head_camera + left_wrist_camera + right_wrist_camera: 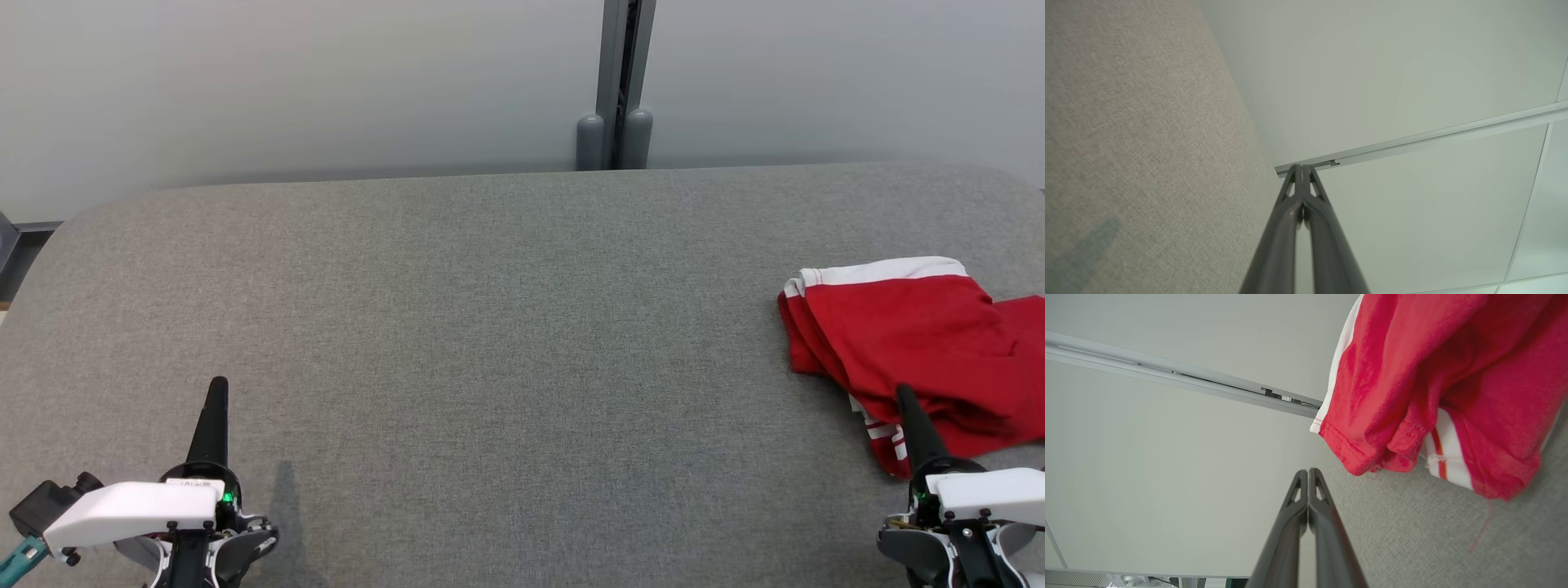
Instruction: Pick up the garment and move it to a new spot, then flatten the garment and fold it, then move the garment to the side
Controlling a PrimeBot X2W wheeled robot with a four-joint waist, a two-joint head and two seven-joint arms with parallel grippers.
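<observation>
The garment (906, 343), red with white bands along its edges, lies bunched and loosely folded at the right end of the grey cushioned surface (490, 327), its far side running out of the head view. A white strip lines its back edge, and striped white trim shows at its near corner, where the cloth is doubled over in soft layers. Just in front of that near corner is the right gripper (904, 394), its two dark fingers pressed together with nothing between them; in the head view its tip overlaps the garment's edge. In the right wrist view the gripper (1307, 473) appears to sit just beside the garment's hem (1372, 453) without touching it, though the angle makes that hard to confirm. Well apart from the garment, across a broad stretch of bare grey fabric, the left gripper (218, 384) stands with its fingers likewise closed tight on nothing, tips meeting (1301, 168). Behind the garment rises a pale wall (326, 82) split by a grey upright post (624, 73).
</observation>
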